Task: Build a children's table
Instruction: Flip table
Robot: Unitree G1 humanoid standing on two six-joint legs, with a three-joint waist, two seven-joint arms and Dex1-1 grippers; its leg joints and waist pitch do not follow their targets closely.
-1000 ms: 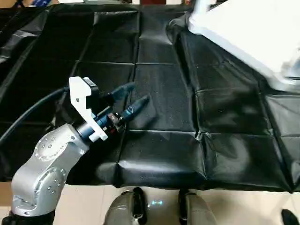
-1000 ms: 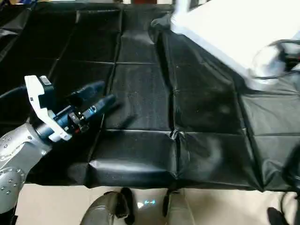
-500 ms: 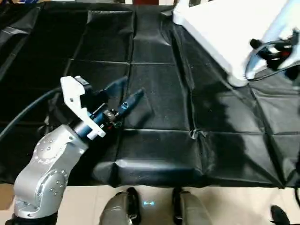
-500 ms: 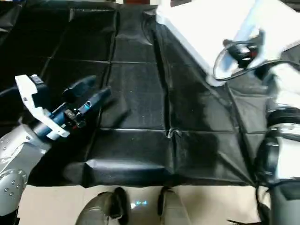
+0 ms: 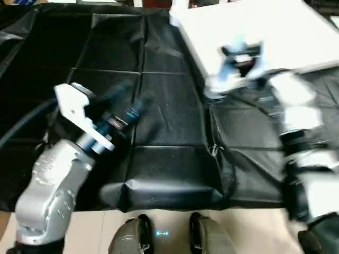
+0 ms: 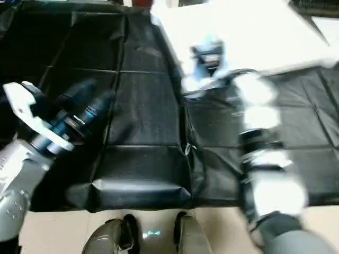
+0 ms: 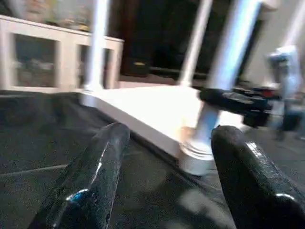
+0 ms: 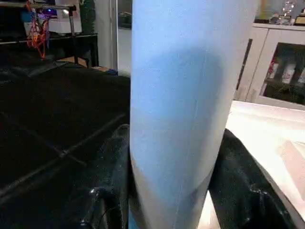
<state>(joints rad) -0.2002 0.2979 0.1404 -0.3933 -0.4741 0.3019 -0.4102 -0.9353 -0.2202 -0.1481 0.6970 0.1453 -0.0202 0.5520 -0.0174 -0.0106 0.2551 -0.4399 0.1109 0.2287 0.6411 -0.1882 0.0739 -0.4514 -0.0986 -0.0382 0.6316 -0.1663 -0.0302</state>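
Observation:
The children's table lies upside down at the back right: a white top (image 5: 275, 26) on the black cloth, with white tube legs (image 7: 97, 43) standing up from its corners. My right gripper (image 5: 241, 55) is shut on the leg (image 8: 176, 71) at the near left corner, a little above its round socket (image 7: 195, 160). That tube fills the gap between the two black fingers (image 8: 112, 191). My left gripper (image 5: 132, 100) hovers over the cloth to the left of that corner. It is open and holds nothing, and it points at the table (image 7: 143, 102).
A creased black cloth (image 5: 169, 132) covers the whole work surface, with its front edge folded over near me. Pale floor (image 5: 249, 233) shows below it. A white cabinet with glass doors (image 7: 43, 52) stands behind the table.
My right arm has come in from the right with its gripper on the corner leg. The table's near corner has slid left across the cloth. The left gripper has stayed open, nearly in place.

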